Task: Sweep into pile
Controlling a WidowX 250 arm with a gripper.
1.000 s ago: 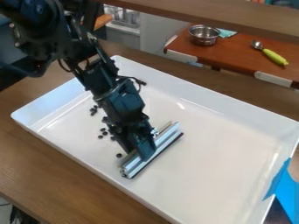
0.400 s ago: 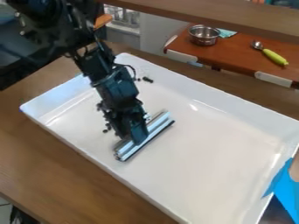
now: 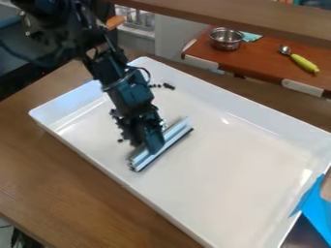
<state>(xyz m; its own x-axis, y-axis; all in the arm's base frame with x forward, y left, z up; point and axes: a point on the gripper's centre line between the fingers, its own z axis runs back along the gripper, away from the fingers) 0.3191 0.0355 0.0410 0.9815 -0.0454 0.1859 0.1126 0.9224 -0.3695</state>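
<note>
The black gripper (image 3: pixel 154 145) hangs over the left half of the white tray (image 3: pixel 226 193), shut on a silver squeegee-like bar (image 3: pixel 178 131). The bar lies slanted across the tray floor, from near its front left edge up toward the middle. Several small dark pieces (image 3: pixel 169 86) sit by the tray's back wall, just right of the arm. Another dark piece (image 3: pixel 120 140) lies left of the gripper, and the arm may hide others behind it.
Blue tape (image 3: pixel 313 206) is at the tray's right edge. A wooden beam (image 3: pixel 246 17) crosses the top. Behind stands a red-brown table (image 3: pixel 259 60) with a metal pot (image 3: pixel 225 39) and a green-handled spoon (image 3: pixel 302 63).
The gripper and bar have moved up and slightly left in the view. The tray's left end has shifted up and right. More dark pieces show by the back wall, fewer left of the gripper.
</note>
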